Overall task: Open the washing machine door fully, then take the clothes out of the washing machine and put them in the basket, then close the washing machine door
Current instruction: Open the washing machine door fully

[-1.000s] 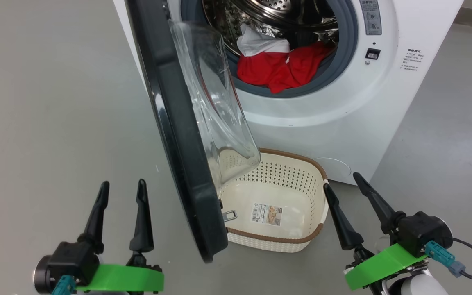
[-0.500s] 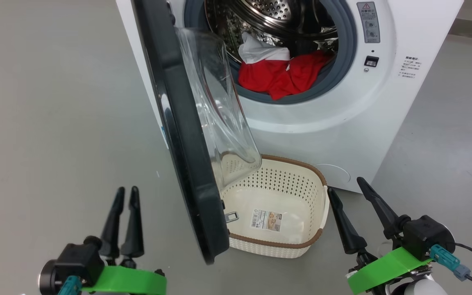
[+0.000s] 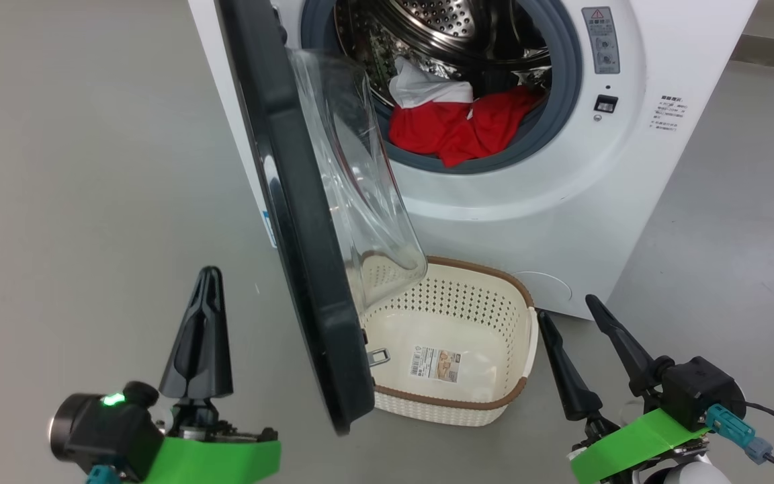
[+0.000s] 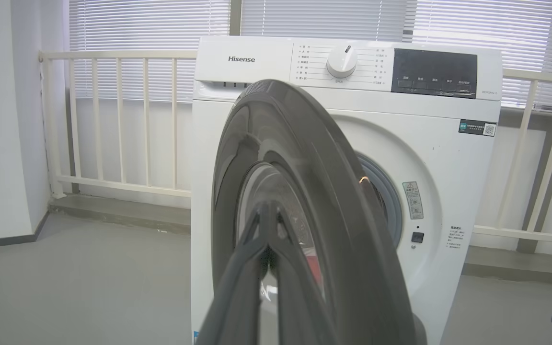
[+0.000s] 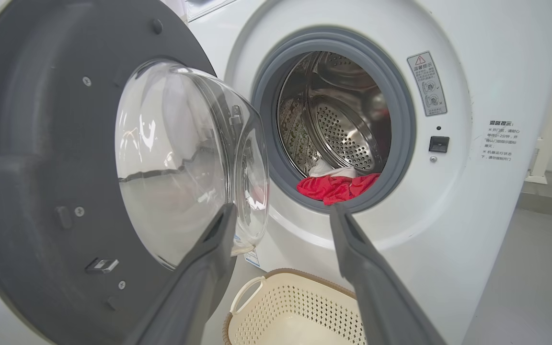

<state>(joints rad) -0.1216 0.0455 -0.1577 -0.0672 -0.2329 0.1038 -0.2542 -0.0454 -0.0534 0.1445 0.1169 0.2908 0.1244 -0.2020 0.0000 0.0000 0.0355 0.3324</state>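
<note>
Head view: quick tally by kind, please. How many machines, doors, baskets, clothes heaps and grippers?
washing machine: 1
washing machine door: 1
basket: 1
heap of red and white clothes: 1
grippers: 2 (left gripper, jaws shut; right gripper, jaws open)
Total: 6

Red-and-white clothes (image 3: 457, 124), cream perforated basket (image 3: 454, 296) with brown rim, black-rimmed washing machine door (image 3: 299, 222).

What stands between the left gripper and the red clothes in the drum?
In the head view, the round black-rimmed glass-bowl washing machine door, standing partly open.
</note>
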